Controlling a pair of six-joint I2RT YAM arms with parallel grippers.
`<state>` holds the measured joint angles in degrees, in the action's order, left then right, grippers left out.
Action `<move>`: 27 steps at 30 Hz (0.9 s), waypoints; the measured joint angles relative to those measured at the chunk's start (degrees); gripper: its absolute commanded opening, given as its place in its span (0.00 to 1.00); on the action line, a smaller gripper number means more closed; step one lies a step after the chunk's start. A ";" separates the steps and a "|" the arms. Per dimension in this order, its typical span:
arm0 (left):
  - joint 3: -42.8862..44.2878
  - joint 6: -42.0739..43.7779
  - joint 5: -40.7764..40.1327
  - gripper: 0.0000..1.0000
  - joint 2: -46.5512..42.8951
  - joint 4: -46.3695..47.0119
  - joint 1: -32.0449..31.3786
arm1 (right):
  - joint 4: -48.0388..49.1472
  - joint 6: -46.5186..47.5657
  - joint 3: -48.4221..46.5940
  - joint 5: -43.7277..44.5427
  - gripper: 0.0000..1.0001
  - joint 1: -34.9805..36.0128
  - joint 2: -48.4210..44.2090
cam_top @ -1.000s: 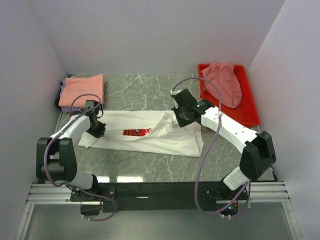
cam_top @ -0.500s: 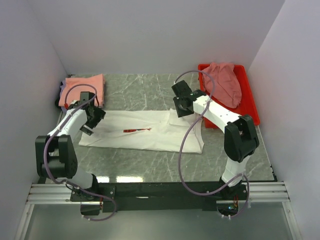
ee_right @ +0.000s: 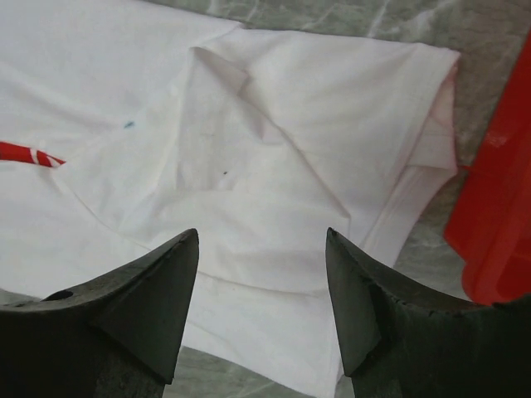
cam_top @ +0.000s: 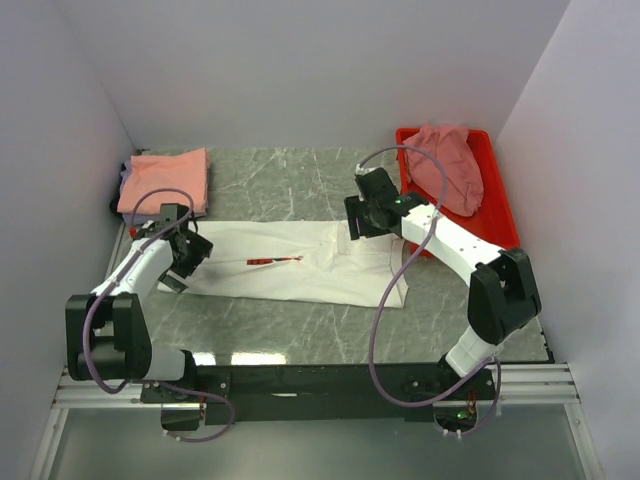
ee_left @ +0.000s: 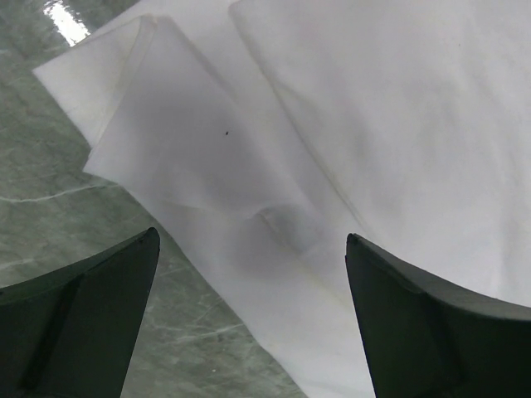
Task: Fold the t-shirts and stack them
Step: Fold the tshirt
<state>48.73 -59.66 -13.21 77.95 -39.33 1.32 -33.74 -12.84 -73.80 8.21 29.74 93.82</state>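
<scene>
A white t-shirt (cam_top: 300,270) lies folded into a long band across the middle of the table, a sliver of its red print (cam_top: 275,261) showing at the fold. My left gripper (cam_top: 185,255) hovers open over its left end (ee_left: 249,149), nothing between the fingers. My right gripper (cam_top: 362,222) stands open over the shirt's right end (ee_right: 274,166), also empty. A salmon-orange t-shirt (cam_top: 165,180) lies folded at the back left on a lavender one (cam_top: 123,182). A dusty-pink t-shirt (cam_top: 450,165) is heaped in the tray.
The red plastic tray (cam_top: 500,225) sits at the back right, its edge (ee_right: 498,224) close beside my right gripper. White walls close off the back and both sides. Grey marble table (cam_top: 290,190) shows between the shirts.
Both grippers carried the shirt's near edge back over itself, hiding most of the red print, then let go and opened. The left gripper has drawn slightly nearer.
</scene>
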 measured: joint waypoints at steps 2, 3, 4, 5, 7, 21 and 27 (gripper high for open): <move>-0.04 -0.07 0.35 0.99 0.83 1.07 0.00 | 1.09 0.15 0.42 -1.60 0.70 0.00 -0.04; -0.04 -0.15 0.35 0.99 1.42 1.70 -0.02 | 1.66 0.28 0.76 -2.16 0.70 0.00 -0.07; -0.04 -0.26 0.33 0.99 2.01 2.27 0.00 | 1.97 0.31 1.09 -2.58 0.70 0.00 -0.07; -0.04 -0.57 0.33 0.99 2.58 2.71 0.00 | 2.27 0.31 1.42 -3.06 0.70 0.00 -0.07; -0.04 -1.14 0.26 0.99 3.50 3.52 -0.02 | 3.17 0.35 2.36 -3.80 0.70 0.00 -0.07; 0.13 -2.58 -1.66 0.97 7.39 6.91 0.00 | 4.87 1.05 4.02 -5.27 0.70 0.00 -0.07; 0.44 -2.62 -2.12 0.97 9.25 8.85 0.07 | 5.20 1.70 4.02 -5.18 0.70 0.00 -0.04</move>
<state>49.17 -62.28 -15.33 87.20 -30.48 1.39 -28.53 -11.14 -69.78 3.03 29.74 93.78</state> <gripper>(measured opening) 0.973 0.698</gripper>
